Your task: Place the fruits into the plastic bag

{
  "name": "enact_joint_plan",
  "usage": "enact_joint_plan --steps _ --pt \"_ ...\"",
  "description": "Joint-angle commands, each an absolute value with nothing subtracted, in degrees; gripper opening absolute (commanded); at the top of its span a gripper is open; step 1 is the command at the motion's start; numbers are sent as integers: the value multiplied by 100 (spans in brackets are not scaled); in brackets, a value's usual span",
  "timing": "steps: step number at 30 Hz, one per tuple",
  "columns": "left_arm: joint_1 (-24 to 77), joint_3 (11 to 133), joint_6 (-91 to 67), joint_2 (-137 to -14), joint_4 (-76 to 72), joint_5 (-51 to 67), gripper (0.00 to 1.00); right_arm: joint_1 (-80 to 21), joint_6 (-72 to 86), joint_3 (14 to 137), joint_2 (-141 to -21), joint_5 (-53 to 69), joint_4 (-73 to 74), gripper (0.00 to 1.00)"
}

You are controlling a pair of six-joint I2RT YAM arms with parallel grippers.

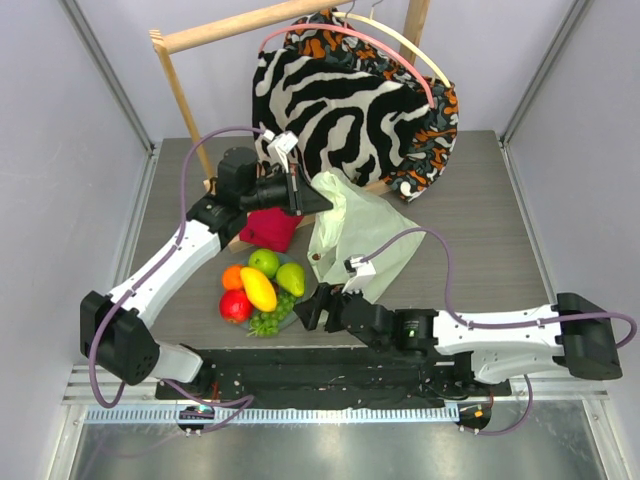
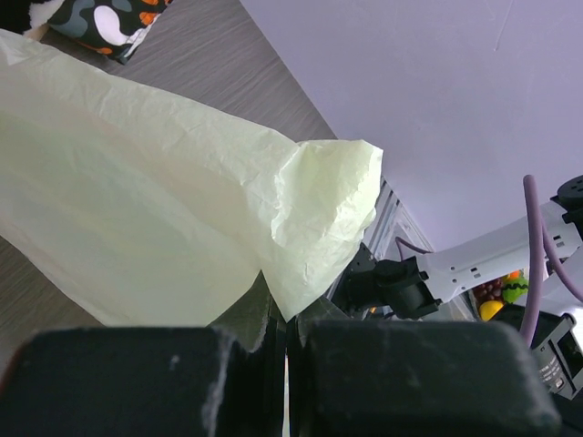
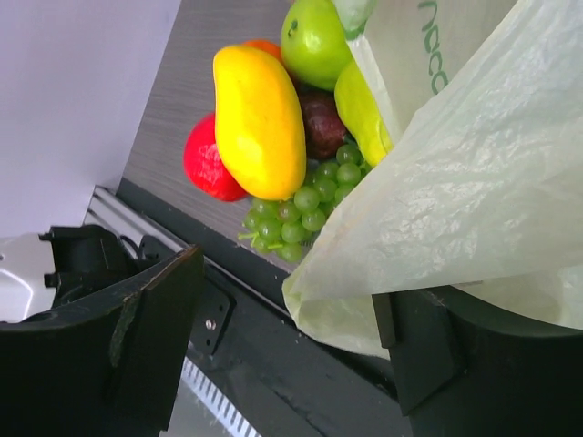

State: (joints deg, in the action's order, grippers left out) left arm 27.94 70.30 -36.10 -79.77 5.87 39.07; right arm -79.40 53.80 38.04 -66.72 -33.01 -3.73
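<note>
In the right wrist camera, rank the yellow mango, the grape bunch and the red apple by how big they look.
1. yellow mango, clearly largest.
2. grape bunch.
3. red apple; the mango hides part of it, so second and third are unsure.

Left tool [image 1: 322,202] clamped shut, raised; right tool [image 1: 306,308] raised less, jaws apart.

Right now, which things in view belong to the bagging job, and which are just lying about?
Job: plastic bag, orange, green apple, pear, mango, red apple, grapes, plum.

Lying about: zebra-striped fabric, orange-patterned cloth, red cloth, wooden rack.
</note>
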Motion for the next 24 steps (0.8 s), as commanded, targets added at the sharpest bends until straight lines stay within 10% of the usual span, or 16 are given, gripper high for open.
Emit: enact_joint_plan --steps 1,9,14,24 --pt "2751 6979 -3735 -7831 211 4069 0 -8007 5476 3718 -6820 -4210 -1449 79" --pt "2742 6838 -3718 -7735 132 4104 0 -8007 5633 3998 -7102 -5114 -1039 50" --pt "2619 6707 -3595 -7638 185 4157 0 -8007 5529 3903 -6383 -5720 -589 1" --pt "2171 6328 -3225 -7602 624 3183 0 -7998 4465 3963 -3552 -5731 517 1"
